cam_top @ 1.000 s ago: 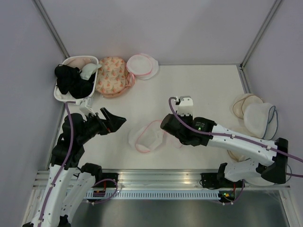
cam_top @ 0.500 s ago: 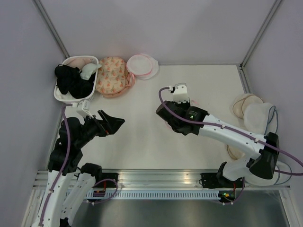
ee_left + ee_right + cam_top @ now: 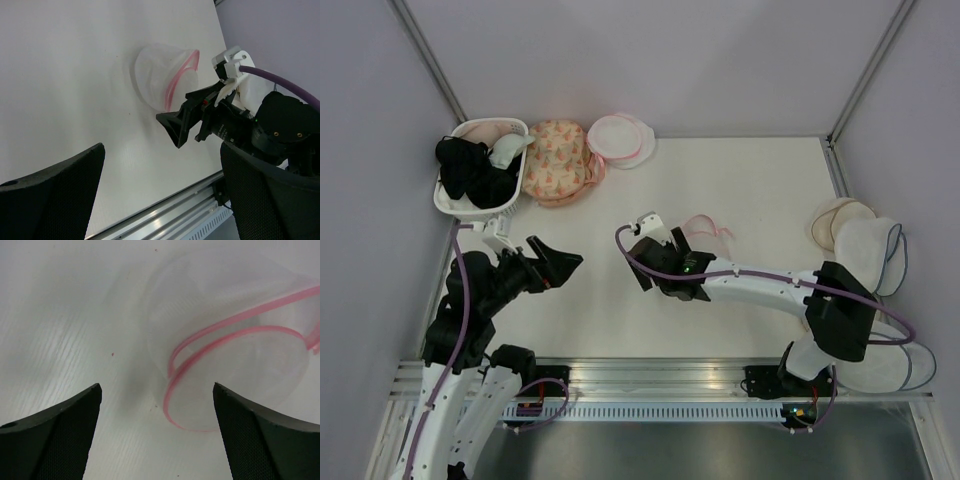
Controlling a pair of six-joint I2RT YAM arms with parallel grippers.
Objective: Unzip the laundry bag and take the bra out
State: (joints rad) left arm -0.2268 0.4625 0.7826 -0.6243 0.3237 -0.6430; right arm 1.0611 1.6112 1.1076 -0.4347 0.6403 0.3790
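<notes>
Nearest the arms' bases, the left end effector (image 3: 560, 256) hangs wide open, well apart from the laundry bag (image 3: 706, 232) on its left side, holding nothing. The right end effector (image 3: 156, 390) sits just beside the bag, also on its left. Its fingers are spread wide over the bare surface (image 3: 760, 180) and grip nothing, and the bag's pink rim lies just ahead of them (no contact that the wrist view shows). The bag's two halves are parted, with no dark fabric inside. Far beyond the bag to the left, the bra (image 3: 468, 170) lies as a black heap in a white basket (image 3: 448, 204), beside a white garment (image 3: 508, 150). The task looks all but finished. The likely next move is to lift the right arm clear of the bag without catching the mesh.
</notes>
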